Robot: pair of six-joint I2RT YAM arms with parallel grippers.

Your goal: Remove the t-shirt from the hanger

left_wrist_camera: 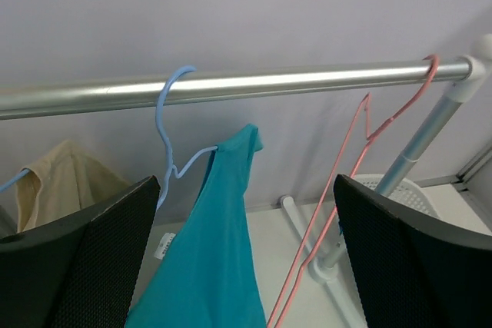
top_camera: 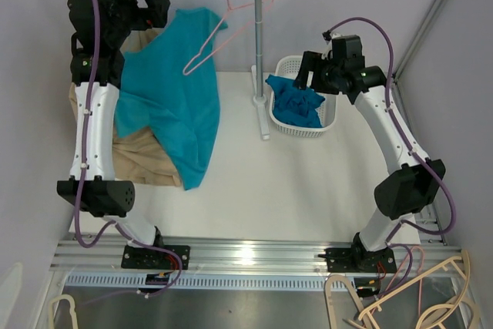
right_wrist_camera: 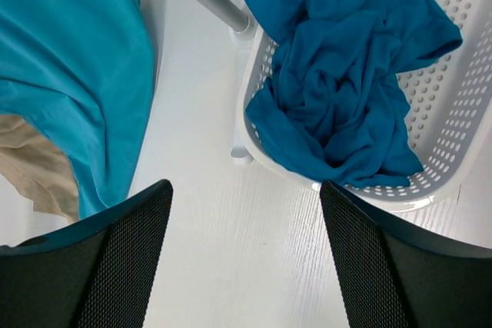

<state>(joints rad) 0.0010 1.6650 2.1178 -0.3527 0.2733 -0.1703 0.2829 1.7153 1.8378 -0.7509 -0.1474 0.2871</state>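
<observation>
left gripper (left_wrist_camera: 246, 190): fingers spread wide, empty
right gripper (right_wrist_camera: 246, 187): fingers spread, empty, over basket (right_wrist_camera: 452, 132)
t-shirt (top_camera: 173, 90): on blue hanger (left_wrist_camera: 162, 124), far left

We see a smooth, satin-bright metal rail (left_wrist_camera: 292, 81). On it hang a thin, glossy blue hanger (left_wrist_camera: 159, 117) and the t-shirt (left_wrist_camera: 211, 251), soft matt teal cloth. At two o'clock in the top view, the basket (top_camera: 296, 132) is glossy white perforated plastic. The table (top_camera: 293, 182) looks matt white.

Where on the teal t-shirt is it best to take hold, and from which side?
Probably the top shoulder of the t-shirt, beside the blue hanger, coming from the front: there the cloth narrows into a thin hanging fold, easy to pinch.
</observation>
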